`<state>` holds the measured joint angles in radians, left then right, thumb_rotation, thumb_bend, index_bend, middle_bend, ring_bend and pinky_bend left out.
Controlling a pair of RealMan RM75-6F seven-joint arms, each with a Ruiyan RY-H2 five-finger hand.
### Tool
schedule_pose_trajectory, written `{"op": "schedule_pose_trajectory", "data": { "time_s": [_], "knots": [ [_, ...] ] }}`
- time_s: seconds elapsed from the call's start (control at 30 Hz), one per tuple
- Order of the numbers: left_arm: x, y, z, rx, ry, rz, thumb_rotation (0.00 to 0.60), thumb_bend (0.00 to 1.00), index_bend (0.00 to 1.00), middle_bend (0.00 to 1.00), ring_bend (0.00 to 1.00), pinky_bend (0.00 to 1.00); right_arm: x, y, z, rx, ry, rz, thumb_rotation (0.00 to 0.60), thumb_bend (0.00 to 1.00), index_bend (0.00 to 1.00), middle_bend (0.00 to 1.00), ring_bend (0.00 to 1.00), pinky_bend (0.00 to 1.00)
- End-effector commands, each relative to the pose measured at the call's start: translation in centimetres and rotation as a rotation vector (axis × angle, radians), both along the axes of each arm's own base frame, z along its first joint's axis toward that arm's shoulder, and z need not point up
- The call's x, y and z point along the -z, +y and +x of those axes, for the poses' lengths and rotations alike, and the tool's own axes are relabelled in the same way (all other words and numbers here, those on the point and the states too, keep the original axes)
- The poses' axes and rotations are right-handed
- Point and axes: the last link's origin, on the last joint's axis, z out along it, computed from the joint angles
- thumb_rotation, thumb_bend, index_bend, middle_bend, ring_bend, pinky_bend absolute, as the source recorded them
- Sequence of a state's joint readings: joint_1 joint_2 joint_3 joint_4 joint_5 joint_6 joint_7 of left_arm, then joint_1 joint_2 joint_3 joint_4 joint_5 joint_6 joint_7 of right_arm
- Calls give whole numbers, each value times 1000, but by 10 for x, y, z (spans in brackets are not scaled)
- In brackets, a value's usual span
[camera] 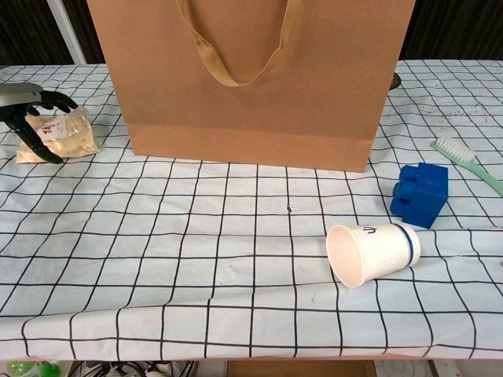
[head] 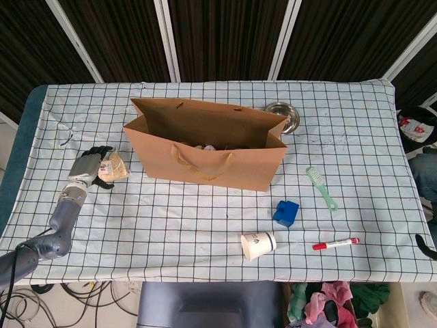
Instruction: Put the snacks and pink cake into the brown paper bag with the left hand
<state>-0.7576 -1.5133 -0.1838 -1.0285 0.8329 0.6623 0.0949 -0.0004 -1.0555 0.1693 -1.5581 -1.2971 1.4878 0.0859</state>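
A clear snack bag (head: 113,167) of pale crumbs lies on the checked cloth, left of the brown paper bag (head: 212,164). My left hand (head: 87,166) is open around its left end. In the chest view the hand (camera: 27,110) has dark fingers arched over the snack bag's (camera: 69,133) far edge and the thumb at its near edge. The bag lies flat on the table. The paper bag (camera: 251,86) stands upright and open, and pale items (head: 203,146) show inside it, too hidden to name. Only a dark curved sliver (head: 427,248) at the right edge may be my right hand.
A metal bowl (head: 281,115) sits behind the paper bag. To its right lie a green brush (head: 321,186), a blue block (head: 286,212), a tipped paper cup (head: 258,245) and a red marker (head: 335,243). The cup (camera: 373,253) and block (camera: 420,195) are near the front edge.
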Motion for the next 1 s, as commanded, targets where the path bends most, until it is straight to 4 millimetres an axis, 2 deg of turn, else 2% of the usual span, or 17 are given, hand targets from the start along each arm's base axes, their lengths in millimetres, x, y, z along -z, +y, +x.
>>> {"op": "schedule_pose_trajectory", "data": {
  "time_s": [0.03,0.1,0.23,0.37,0.63,0.83,1.0],
  "knots": [
    [2,1,0,3,13,1,600,62,105,120,4,111,0,0,0,0,-2,-1,600,216,205,110,252,336],
    [3,3,-1,5,27,14,600,106,107,132,8,126,-1,1,-1,3,-4,-3,600,216,205,110,252,336],
    [7,9,4,5,25,33,600,117,129,140,22,142,-4,1,-3,11,-4,-13,600,216,205,110,252,337],
    [7,12,7,21,32,58,600,155,175,188,78,199,-5,2,-3,15,-6,-15,600,216,205,110,252,337],
    [9,12,0,11,91,39,600,185,211,229,120,228,-4,1,-4,18,-5,-8,600,215,205,110,252,337],
    [9,13,-1,5,110,40,600,262,262,337,223,299,-6,1,-4,18,-9,-17,600,215,205,110,252,337],
    [11,11,-2,10,136,27,600,359,356,450,320,400,-6,2,-4,17,-9,-13,600,216,205,110,252,349]
  ]
}}
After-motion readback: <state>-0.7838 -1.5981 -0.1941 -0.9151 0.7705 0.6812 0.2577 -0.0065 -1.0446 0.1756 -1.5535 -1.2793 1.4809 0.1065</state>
